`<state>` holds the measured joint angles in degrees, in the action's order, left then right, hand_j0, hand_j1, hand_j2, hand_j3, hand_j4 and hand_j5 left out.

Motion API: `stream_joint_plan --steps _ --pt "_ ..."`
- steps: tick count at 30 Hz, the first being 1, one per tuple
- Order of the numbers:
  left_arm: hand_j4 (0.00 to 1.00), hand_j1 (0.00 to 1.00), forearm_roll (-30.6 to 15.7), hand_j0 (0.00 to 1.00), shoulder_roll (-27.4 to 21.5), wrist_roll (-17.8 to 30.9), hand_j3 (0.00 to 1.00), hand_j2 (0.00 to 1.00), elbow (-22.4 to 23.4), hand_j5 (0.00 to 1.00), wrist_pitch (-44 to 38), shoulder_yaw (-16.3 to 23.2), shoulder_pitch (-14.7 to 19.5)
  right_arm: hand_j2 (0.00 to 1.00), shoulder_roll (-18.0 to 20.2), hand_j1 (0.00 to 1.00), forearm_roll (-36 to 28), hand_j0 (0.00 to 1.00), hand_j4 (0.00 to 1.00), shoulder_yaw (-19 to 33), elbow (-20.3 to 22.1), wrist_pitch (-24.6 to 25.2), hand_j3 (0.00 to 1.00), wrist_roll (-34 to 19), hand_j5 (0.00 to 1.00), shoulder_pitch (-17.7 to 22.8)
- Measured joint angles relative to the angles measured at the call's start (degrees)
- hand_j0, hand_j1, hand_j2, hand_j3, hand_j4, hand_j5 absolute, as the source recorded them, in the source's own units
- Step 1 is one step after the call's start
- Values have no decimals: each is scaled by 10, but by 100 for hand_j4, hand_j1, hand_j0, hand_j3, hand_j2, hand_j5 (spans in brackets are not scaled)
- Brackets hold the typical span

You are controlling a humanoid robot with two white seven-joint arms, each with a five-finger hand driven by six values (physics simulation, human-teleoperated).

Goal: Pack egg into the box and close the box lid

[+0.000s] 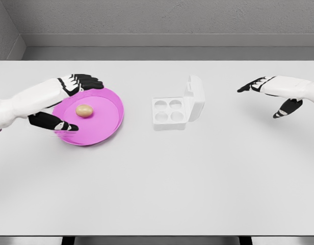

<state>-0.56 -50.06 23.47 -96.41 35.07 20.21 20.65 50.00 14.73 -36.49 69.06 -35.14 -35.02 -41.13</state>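
Observation:
A tan egg [84, 111] lies in the middle of a pink plate [108, 125] at the table's left. My left hand [70, 104] hovers open over the plate's left side, fingers above the far rim and thumb near the front rim, not touching the egg. A white egg box [169, 113] with empty cups sits at the table's centre, its lid [194, 97] standing upright on the right side. My right hand [271, 97] floats open above the table at the far right, well away from the box.
The white table [157, 178] spans the whole view, with its front edge near the bottom. A grey wall runs behind the far edge.

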Motion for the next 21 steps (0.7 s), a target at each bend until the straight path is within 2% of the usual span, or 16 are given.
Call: stream_joint_plan --steps 3,6,12,17,21 --pt "100 100 39 100 27 5 100 100 49 100 0 26 10 100 0 100 0 100 100 -4 -1 0 100 0 100 0" --pt "100 100 66 100 45 19 100 100 81 100 -15 36 18 100 0 100 0 100 100 -6 -3 0 100 0 100 -5" --pt "100 100 106 100 78 33 100 100 113 100 -86 37 34 100 0 100 0 100 100 -18 -5 0 100 0 100 -29" --pt "100 100 141 100 97 45 100 100 132 100 -101 36 42 100 1 100 0 100 100 -23 -4 0 100 0 100 -33" --pt "100 100 149 100 104 47 100 100 145 100 -106 38 52 100 1 100 0 100 100 -22 -8 0 100 0 100 -35"
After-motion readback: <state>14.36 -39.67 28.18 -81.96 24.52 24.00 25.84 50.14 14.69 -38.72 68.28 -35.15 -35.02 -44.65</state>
